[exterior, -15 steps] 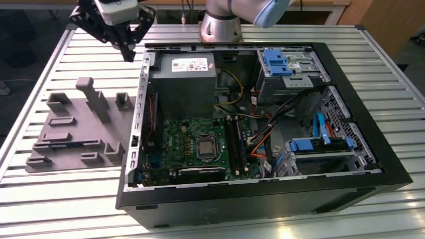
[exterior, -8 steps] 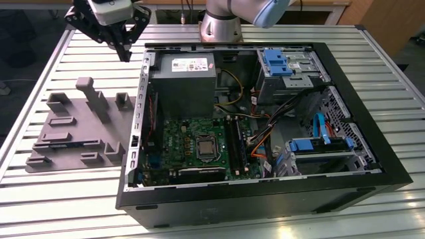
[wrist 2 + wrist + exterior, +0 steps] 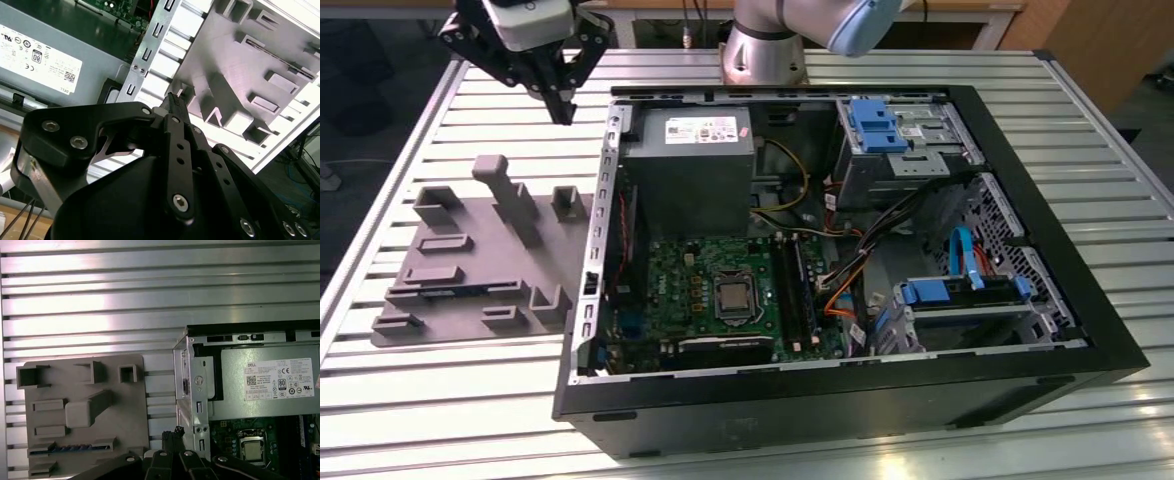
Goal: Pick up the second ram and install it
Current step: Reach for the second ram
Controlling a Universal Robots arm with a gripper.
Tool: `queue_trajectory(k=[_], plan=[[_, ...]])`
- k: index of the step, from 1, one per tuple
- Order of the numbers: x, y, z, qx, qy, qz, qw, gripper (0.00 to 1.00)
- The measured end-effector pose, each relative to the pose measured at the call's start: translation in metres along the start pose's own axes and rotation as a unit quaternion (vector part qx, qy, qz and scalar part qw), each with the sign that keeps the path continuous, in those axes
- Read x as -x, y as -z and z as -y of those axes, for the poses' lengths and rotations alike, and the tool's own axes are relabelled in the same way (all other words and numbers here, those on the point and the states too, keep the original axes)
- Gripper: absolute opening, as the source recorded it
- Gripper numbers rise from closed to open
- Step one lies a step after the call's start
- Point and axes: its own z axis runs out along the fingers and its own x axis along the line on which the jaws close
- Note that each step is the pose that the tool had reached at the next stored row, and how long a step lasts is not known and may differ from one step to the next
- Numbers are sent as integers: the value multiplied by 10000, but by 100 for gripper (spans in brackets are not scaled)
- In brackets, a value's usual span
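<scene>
The second ram (image 3: pixel 65 447) shows as a thin blue-green strip lying edge-up in a long slot of the grey holder block (image 3: pixel 125 415), at the block's near end in the first wrist view. My gripper (image 3: pixel 564 115) hangs high over the slatted table, between the holder block (image 3: pixel 467 250) and the back corner of the open computer case (image 3: pixel 854 400). Its black fingertips (image 3: pixel 174 432) meet at a point with nothing between them, and the gripper (image 3: pixel 172 97) looks shut in both wrist views. The green motherboard (image 3: pixel 680 280) with its long black sockets (image 3: pixel 794 290) lies inside the case.
A grey power supply (image 3: pixel 687 165) fills the case's back corner nearest the gripper. Blue drive brackets (image 3: pixel 874 125) and loose cables (image 3: pixel 854 270) crowd the exterior view's right side of the case. The arm's base (image 3: pixel 761 50) stands behind the case. Posts rise from the holder block.
</scene>
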Motion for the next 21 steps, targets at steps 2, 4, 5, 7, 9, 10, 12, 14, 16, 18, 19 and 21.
queue_trajectory(k=[2, 4, 5, 7, 9, 10, 12, 14, 16, 18, 19, 21], plan=[[-16, 0, 1, 0, 0, 0, 10000, 11], [-33, -1, 3, 0, 0, 0, 10000, 11], [-40, -1, 3, 0, 0, 0, 10000, 11], [-57, -1, 4, 1, 0, 1, 10000, 11], [-72, 0, 6, 0, 0, 0, 10000, 11], [-80, -1, 6, 0, 0, 1, 10000, 11], [-96, 0, 7, 0, 0, 0, 10000, 11], [-112, 0, 9, 0, 0, 0, 10000, 11], [-128, 0, 10, 0, 0, 1, 10000, 11], [-144, 0, 11, 0, 0, 0, 10000, 11], [-152, 0, 12, 1, 0, 1, 10000, 11], [-167, 0, 13, 0, 0, 0, 10000, 11]])
